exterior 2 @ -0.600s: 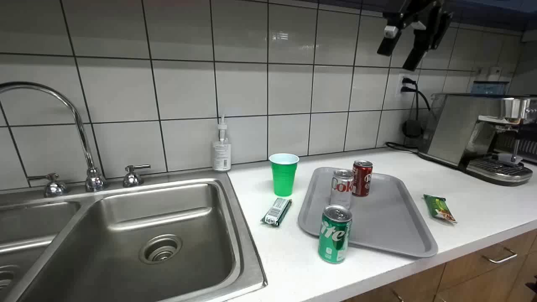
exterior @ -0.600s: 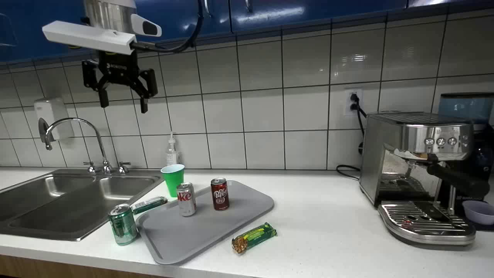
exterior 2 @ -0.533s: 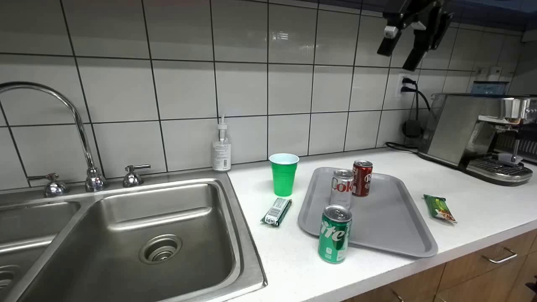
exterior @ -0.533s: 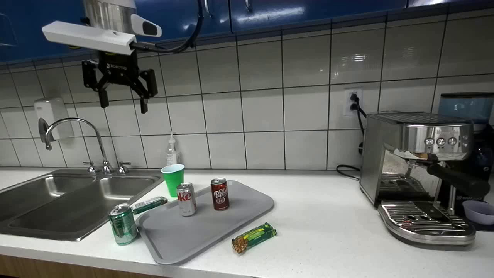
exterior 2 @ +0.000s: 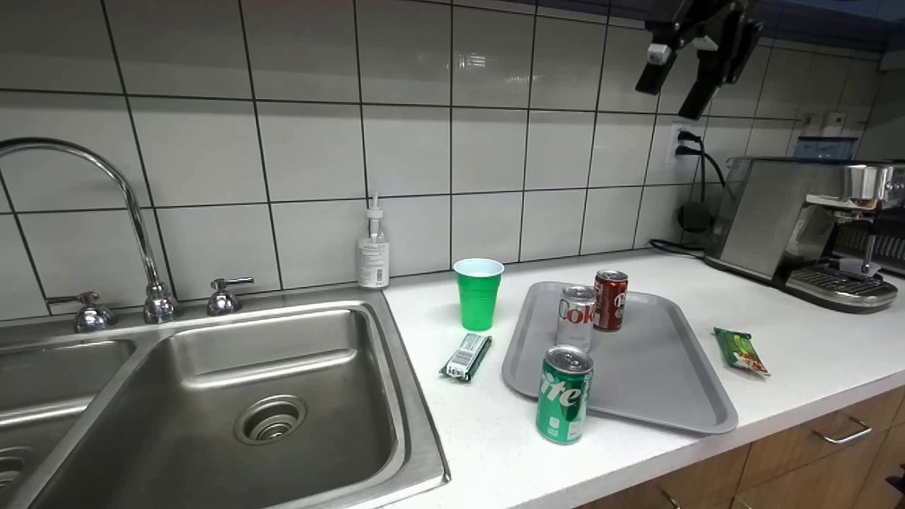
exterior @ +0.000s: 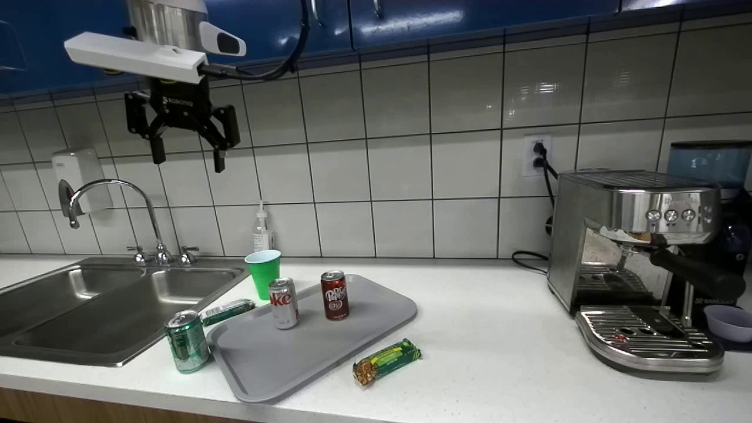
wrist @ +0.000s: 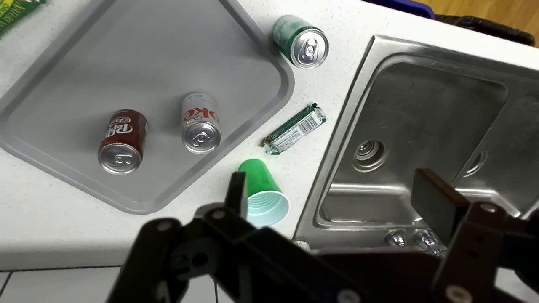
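On the bench [exterior: 482,329] I log the sink [exterior 2: 339,410], set in, and the grey tray [exterior: 305,358] near it; well above, my claw [exterior: 188,163] hangs released, spread wide, nothing in it. The green cup [exterior 2: 479,300] stands upright between sink and tray; smaller are the green can [exterior 2: 562,403] just beside the tray, the silver can [exterior: 284,304] and dark red can [exterior: 335,295] upon it, and the wrapped bar [exterior 2: 466,357] near the cup. Judgement: any descent is best slow and vertical, since the cup probably dents easily.
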Available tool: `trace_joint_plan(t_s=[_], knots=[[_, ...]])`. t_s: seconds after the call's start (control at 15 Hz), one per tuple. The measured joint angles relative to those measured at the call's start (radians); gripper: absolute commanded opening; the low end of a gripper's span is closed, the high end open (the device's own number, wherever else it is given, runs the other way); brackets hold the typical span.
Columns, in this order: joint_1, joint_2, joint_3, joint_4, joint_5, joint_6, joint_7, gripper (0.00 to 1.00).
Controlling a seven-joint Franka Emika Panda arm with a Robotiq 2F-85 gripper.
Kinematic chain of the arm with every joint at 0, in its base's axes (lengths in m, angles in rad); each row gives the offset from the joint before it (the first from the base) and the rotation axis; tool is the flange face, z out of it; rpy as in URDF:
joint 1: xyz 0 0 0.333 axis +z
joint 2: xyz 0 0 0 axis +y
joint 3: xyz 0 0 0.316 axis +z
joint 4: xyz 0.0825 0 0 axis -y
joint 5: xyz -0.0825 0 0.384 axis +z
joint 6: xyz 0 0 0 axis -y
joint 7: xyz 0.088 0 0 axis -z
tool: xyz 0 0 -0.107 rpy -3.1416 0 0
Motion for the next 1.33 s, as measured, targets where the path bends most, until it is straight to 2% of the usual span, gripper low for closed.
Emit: trace_joint_plan(t_s=[0.4, 1.33], knots=[[-0.003, 0.013, -0.001, -0.022, 0.0, 0.025, -0.001, 1.0], [-0.024, 0.124, -0.042, -0.131, -0.001, 0.313, -0.046, 1.0]])
